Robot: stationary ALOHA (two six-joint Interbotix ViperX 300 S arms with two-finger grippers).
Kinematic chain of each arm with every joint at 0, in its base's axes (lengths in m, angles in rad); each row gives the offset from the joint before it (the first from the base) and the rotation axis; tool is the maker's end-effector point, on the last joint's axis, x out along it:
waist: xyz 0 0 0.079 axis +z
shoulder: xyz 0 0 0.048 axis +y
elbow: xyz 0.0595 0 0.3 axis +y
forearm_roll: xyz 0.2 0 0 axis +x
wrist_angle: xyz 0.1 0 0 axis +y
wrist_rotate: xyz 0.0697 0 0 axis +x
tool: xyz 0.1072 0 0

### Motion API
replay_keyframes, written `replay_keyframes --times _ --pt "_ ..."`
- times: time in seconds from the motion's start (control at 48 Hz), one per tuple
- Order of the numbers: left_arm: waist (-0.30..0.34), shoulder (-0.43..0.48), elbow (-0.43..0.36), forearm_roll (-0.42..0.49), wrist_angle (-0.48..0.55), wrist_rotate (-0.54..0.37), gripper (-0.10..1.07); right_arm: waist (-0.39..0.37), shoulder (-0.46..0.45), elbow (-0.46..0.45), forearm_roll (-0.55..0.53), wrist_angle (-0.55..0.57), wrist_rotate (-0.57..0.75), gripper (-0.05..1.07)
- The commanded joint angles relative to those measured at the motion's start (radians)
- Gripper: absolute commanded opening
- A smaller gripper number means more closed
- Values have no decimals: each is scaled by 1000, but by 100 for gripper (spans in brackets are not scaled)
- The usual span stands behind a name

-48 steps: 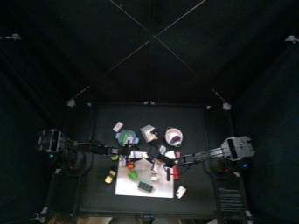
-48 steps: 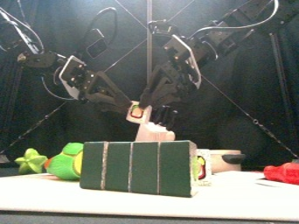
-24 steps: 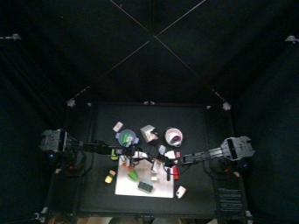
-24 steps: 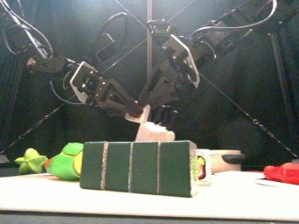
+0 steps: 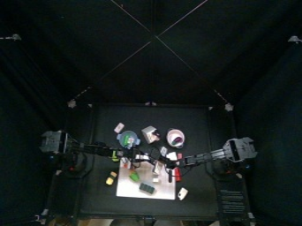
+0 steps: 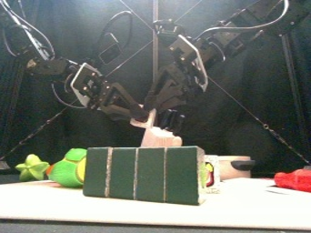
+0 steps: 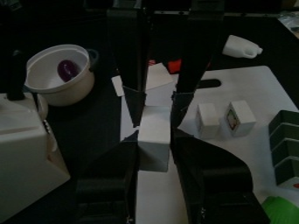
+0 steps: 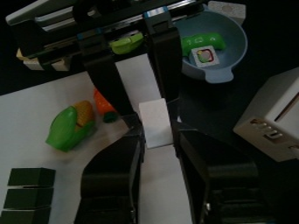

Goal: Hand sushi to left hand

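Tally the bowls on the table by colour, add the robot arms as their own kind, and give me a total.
White bowl: 1
Blue bowl: 1
Robot arms: 2, the left arm and the right arm
Total: 4

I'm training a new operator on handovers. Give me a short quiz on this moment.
1. True or false: the sushi lies on the table.
2. Which stands nearest the front camera? A the dark green striped block; B a blue bowl; C a red toy.
3. Fill in: the white cup holds something ___.
Key: 1 false, it is up in the air above the table; 2 A; 3 purple.
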Motion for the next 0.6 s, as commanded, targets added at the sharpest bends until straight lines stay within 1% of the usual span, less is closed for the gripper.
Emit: replay_keyframes --times 0.0,0.083,0.146,0.396,0.583 --pt "3 -14 -17 -3 -8 -3 55 -3 -18 -11 2 5 6 72" --pt "3 -14 -15 -3 -5 -3 55 -3 -28 0 2 5 6 79" --pt "3 -14 -12 -3 -5 -3 55 -2 -34 5 2 6 6 82" --pt "5 -14 -11 -5 -5 -3 55 2 -43 17 2 5 6 83" --pt "14 -20 17 -5 -2 -3 55 2 -44 21 12 8 6 83"
